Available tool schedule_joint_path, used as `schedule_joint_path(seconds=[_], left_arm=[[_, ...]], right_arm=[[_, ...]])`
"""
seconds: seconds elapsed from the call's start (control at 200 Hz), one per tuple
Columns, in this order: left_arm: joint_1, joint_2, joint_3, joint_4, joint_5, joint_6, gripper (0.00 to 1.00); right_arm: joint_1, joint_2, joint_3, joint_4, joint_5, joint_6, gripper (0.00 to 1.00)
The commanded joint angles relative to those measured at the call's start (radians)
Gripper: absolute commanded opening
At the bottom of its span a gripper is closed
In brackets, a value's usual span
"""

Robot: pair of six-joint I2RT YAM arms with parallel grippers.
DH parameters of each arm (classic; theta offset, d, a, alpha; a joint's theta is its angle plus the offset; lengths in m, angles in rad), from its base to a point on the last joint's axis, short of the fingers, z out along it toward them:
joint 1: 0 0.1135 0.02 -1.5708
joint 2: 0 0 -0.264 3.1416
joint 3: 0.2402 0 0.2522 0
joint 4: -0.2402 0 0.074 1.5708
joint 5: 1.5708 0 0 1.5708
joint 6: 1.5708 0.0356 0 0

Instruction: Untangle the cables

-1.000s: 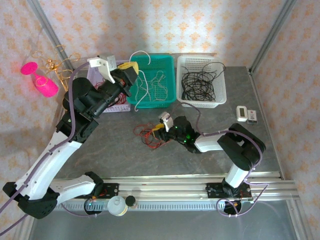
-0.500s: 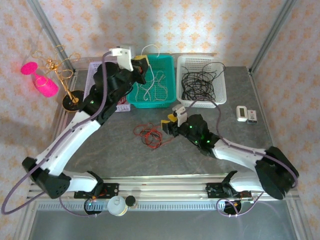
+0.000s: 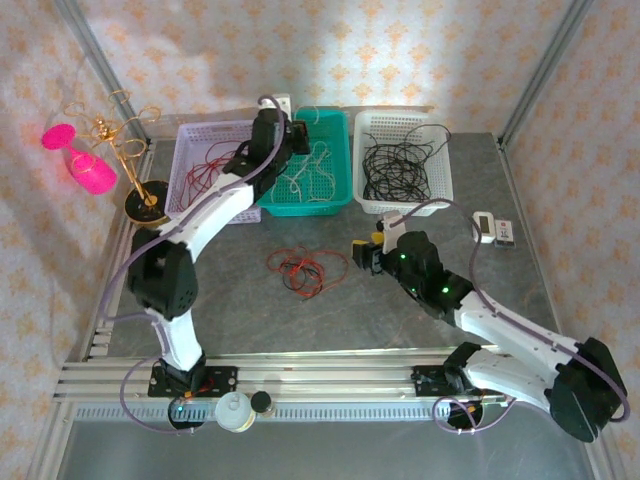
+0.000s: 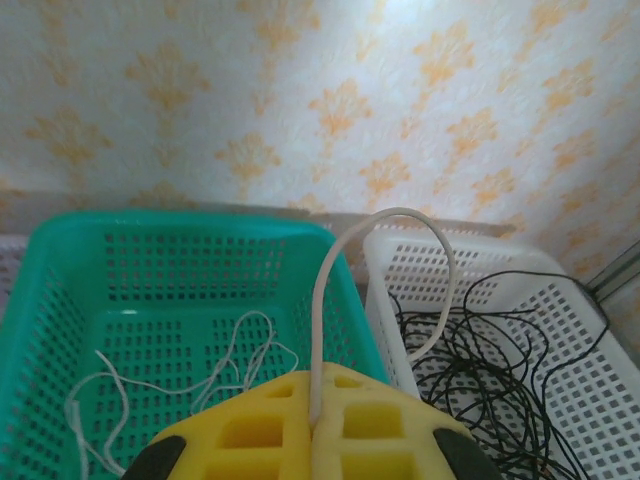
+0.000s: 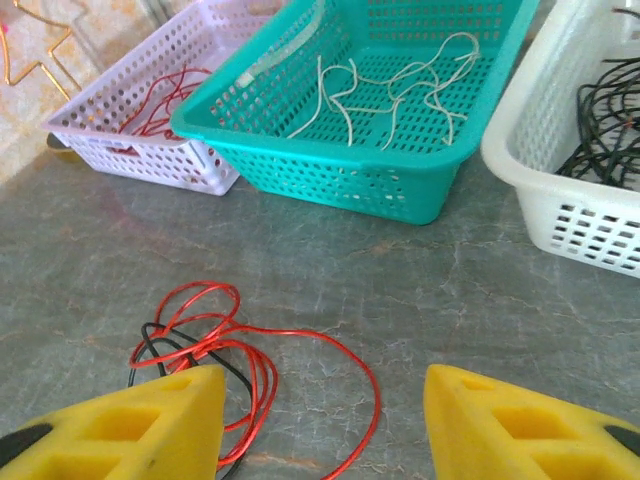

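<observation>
**A:** Where's the cable knot?

**B:** The cable knot (image 3: 305,270) lies flat on the grey table (image 3: 230,300), roughly mid-table. It's red loops with a black strand through them. In the right wrist view (image 5: 215,340) it sits low at 8 o'clock, partly behind one yellow finger (image 5: 150,425).

**A:** Right gripper?

**B:** The right gripper (image 3: 362,255) is at 3 o'clock of the knot, near it but apart. Its jaws are spread (image 5: 325,400) and it's grasping nothing.

**A:** Left?

**B:** The left gripper (image 3: 290,135) is at 12 o'clock of the knot, up over the teal basket (image 3: 335,203). It's clenched (image 4: 312,415) on a white strand (image 4: 317,330), which rises from between the pads, arcs over and drops toward 4 o'clock in that view.

**A:** Baskets?

**B:** There are three in a row along the far edge. The teal one holds loose white wire (image 5: 390,85). The white basket (image 3: 442,203), at 1 o'clock of the knot, holds black wire (image 3: 395,160). The lilac basket (image 3: 185,140), at 11 o'clock, holds red wire (image 3: 205,170).

**A:** Anything else?

**B:** A gold wire stand (image 3: 125,150) with pink cups (image 3: 92,172) is at 10 o'clock, by the wall. A small white device (image 3: 485,228) is at 3 o'clock, well past the right gripper.

**A:** Any markings?

**B:** The device face is too small to read.
</observation>
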Motion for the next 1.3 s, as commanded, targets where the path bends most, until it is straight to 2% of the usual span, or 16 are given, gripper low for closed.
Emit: schedule_joint_path(seconds=[0.0,0.3,0.425,0.521,0.706,0.876,0.996,1.116,1.251,1.296], left_arm=[[-0.002,0.086,0.049,0.007,0.015,-0.087,0.00],[-0.001,0.349,0.201,-0.047,0.038,-0.171,0.00],[-0.001,0.395,0.217,-0.074,0.013,-0.196,0.28],[-0.003,0.373,0.182,-0.061,0.005,-0.212,0.35],[-0.012,0.231,0.086,-0.047,-0.042,-0.215,0.50],[-0.027,0.053,0.009,-0.151,-0.119,-0.210,0.56],[-0.035,-0.106,-0.108,-0.197,-0.150,-0.220,0.57],[-0.032,-0.266,-0.260,-0.210,-0.112,-0.216,0.56],[-0.029,-0.422,-0.429,-0.259,-0.022,-0.199,0.55],[-0.021,-0.468,-0.477,-0.283,0.009,-0.200,0.55]], right_arm=[[-0.017,-0.037,0.001,-0.072,0.036,0.074,0.54],[-0.031,-0.082,-0.003,-0.182,0.073,0.111,0.54],[-0.032,-0.094,-0.001,-0.218,0.060,0.083,0.58],[-0.033,-0.083,-0.001,-0.232,0.016,0.069,0.59],[-0.033,-0.006,0.034,-0.257,-0.080,0.052,0.59],[-0.032,0.090,0.104,-0.302,-0.123,0.068,0.59],[-0.033,0.129,0.111,-0.281,-0.155,0.120,0.58],[-0.033,0.190,0.124,-0.259,-0.189,0.187,0.56],[-0.033,0.307,0.174,-0.337,-0.088,0.278,0.51],[-0.032,0.345,0.189,-0.348,-0.091,0.273,0.51]])
